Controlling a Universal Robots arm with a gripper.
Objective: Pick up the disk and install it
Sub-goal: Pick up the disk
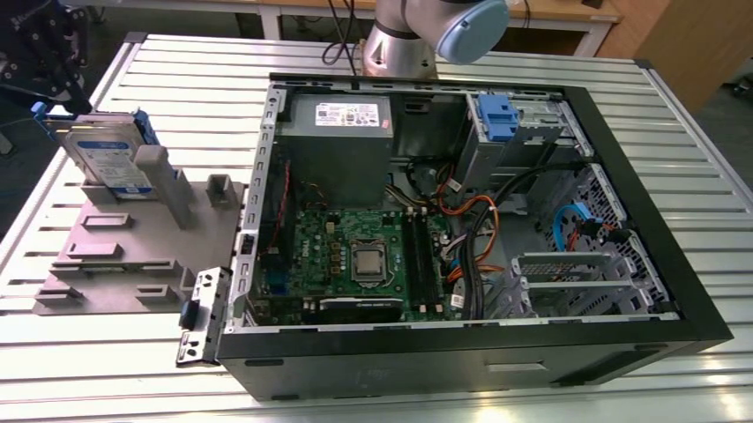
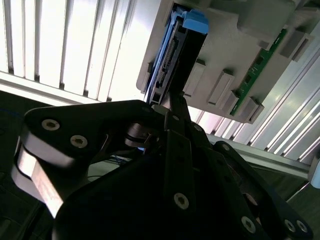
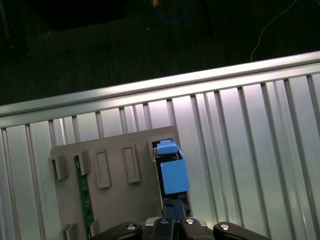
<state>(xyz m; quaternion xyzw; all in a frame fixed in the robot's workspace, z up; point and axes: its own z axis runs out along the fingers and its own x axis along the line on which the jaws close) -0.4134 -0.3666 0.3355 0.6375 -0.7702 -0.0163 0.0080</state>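
Disk (image 1: 108,159): flat silver-metal rect. drive w/ white-and-blue label and blue plastic rails. It was found stood on edge in a slot at one corner of the grey fixture plate (image 1: 118,264), on the exterior view's left, well apart from the case. Not yet lifted, not yet installed.

Black gripper (image 3: 173,214) was seen right at the disk's upper end, by the blue rail, in both wrist views. Contact looked likely but wasn't confirmed. It was shut; whether anything was clamped could not be told.

Black open tower case (image 1: 694,291) was noted lying on the ribbed aluminium table (image 1: 176,62). The grey power-supply box (image 1: 335,132) was seen at the case's far side, w/ the metal drive bay (image 1: 539,122) and its blue plastic latch (image 1: 495,115) beside it. Orange and black cables (image 1: 477,216) were bunched just below that bay.

Risks, as judged:
- Gripper was placed near one end of disk, not its middle. If taken there, disk could be tipped or let slip.
- Grey upright post (image 1: 162,185) stood just beside the label face. W/ an off-axis pull, rails could be jammed in the slot or the plate dragged.
- Cable bunch by bay could be snagged, or seating blocked.
- Green circuit strip (image 3: 82,192) was parked in same plate and could be knocked.
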